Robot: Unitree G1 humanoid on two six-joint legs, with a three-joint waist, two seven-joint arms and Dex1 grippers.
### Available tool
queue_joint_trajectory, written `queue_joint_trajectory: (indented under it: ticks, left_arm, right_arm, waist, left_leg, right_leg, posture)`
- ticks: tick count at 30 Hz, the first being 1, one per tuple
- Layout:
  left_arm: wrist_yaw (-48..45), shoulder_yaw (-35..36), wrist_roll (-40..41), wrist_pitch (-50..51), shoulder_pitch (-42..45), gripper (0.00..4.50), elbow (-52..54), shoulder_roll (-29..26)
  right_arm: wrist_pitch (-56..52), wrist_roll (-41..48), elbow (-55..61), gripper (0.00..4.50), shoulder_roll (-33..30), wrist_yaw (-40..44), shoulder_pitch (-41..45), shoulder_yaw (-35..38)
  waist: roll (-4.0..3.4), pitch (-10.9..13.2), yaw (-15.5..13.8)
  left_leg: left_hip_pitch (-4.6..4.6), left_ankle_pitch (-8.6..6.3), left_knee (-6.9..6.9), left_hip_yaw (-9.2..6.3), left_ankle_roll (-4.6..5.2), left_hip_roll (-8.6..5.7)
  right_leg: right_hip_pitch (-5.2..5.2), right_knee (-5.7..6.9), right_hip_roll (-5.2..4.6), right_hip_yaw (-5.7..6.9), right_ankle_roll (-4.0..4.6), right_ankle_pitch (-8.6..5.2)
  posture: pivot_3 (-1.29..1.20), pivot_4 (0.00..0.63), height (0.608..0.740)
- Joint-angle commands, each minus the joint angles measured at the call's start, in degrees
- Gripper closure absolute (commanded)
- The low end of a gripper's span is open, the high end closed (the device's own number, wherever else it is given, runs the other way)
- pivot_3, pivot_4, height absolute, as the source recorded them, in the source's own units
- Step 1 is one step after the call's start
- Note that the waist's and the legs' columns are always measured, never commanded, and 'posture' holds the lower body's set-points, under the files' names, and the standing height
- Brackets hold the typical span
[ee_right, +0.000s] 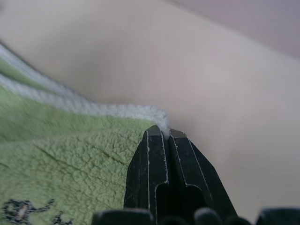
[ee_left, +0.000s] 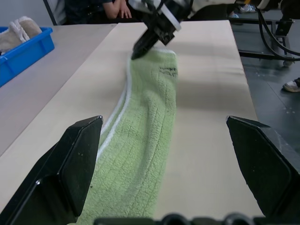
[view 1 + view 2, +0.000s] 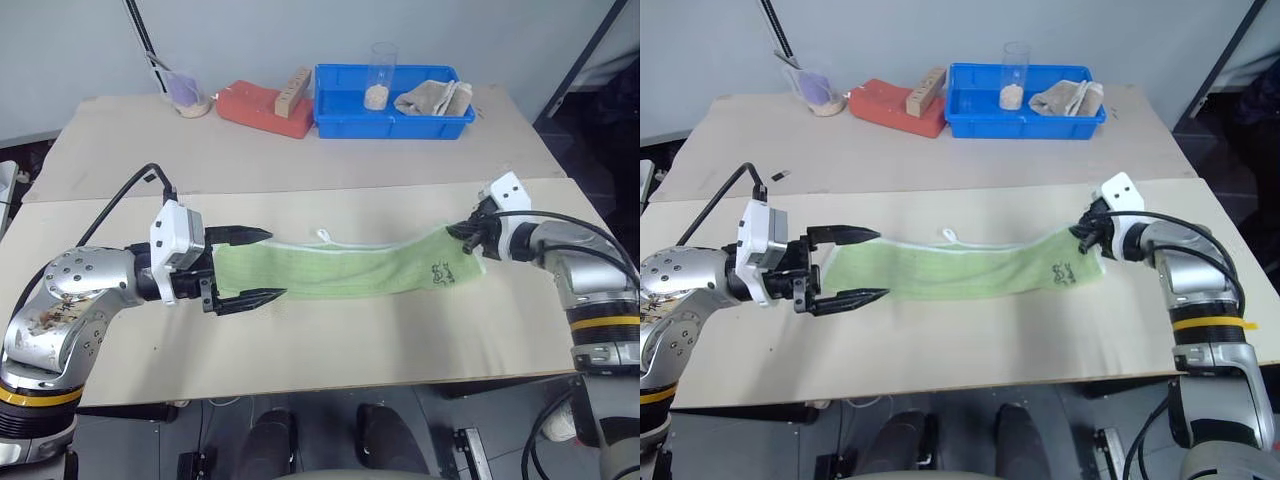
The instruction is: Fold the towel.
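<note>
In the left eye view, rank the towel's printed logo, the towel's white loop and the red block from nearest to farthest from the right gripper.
From the right gripper, shut on the towel:
1. Printed logo, just beside it at the towel's right end.
2. White loop, mid-towel on the far edge.
3. Red block, far side of the table, left of the blue bin.

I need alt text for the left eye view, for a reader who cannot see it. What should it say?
A long green towel lies on a pale table; the right gripper is shut on its far corner, and the left gripper is open around the other end. At the back stands a blue tray holding a beige cloth.
</note>
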State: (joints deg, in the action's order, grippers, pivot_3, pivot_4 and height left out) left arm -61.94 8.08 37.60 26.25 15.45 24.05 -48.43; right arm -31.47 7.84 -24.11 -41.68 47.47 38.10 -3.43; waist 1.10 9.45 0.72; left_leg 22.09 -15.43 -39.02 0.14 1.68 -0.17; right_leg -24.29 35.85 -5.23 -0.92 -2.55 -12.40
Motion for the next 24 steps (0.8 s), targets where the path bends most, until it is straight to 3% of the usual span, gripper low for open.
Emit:
queue_joint_trajectory:
  ticks: [1,5,10,16,20,24]
  left_arm:
    - [-0.3,1.1,-0.2,-1.5,0.8,0.0,1.2,-0.4]
    - [-0.5,0.6,-1.1,-2.0,0.5,0.0,1.0,-0.3]
    - [-0.8,0.4,-1.7,-2.5,-0.1,0.0,1.4,-0.2]
    - [-3.2,-0.8,-0.3,-1.8,-1.1,0.0,2.9,-0.6]
    - [-4.6,-2.2,-0.2,-1.7,-0.9,0.0,3.2,-0.2]
    - [-5.3,-3.0,-0.4,-1.9,0.1,0.0,2.4,0.0]
  right_arm:
    - [0.5,-1.0,-0.9,3.49,-0.7,0.5,1.6,0.4]
    - [-0.5,-0.2,0.1,2.11,-1.5,0.4,1.9,2.2]
    - [-8.9,6.9,10.7,0.43,-3.5,0.0,-2.2,11.5]
    - [-21.7,15.7,30.6,0.43,-0.9,-6.0,-16.8,24.9]
    - [-26.9,19.0,43.1,0.43,6.0,-12.6,-28.0,30.0]
    - [-30.6,22.5,49.3,0.43,13.2,-18.2,-33.4,33.9]
  waist:
    - [0.0,0.0,0.0]
    - [0.0,0.0,0.0]
    - [-0.01,0.0,-0.3]
    - [0.0,0.0,-0.8]
    - [-0.01,0.0,-0.9]
    - [-0.02,0.0,-0.7]
  left_leg:
    - [0.0,0.0,0.0,0.0,0.0,0.0]
    - [0.0,0.0,0.0,0.0,0.0,0.01]
    - [0.03,0.0,0.01,-0.02,0.0,0.02]
    - [0.08,-0.01,0.0,-0.09,0.01,0.04]
    - [-0.01,-0.01,0.0,-0.07,0.01,0.04]
    - [-0.05,0.0,0.0,-0.07,0.01,0.04]
  right_leg:
    - [0.0,0.0,-0.01,-0.01,0.0,0.0]
    - [-0.01,0.0,0.0,-0.02,0.0,0.0]
    - [-0.02,0.0,-0.01,0.0,0.0,0.0]
    - [0.02,0.0,-0.03,0.05,0.0,0.0]
    - [0.04,0.03,0.01,0.01,-0.01,0.0]
    - [0.04,0.1,0.04,-0.05,0.0,-0.01]
  posture:
    - [0.0,0.15,0.74]
    - [0.0,0.15,0.74]
    - [0.0,0.15,0.74]
    - [0.0,0.15,0.74]
    - [0.0,0.15,0.74]
    - [0.0,0.15,0.74]
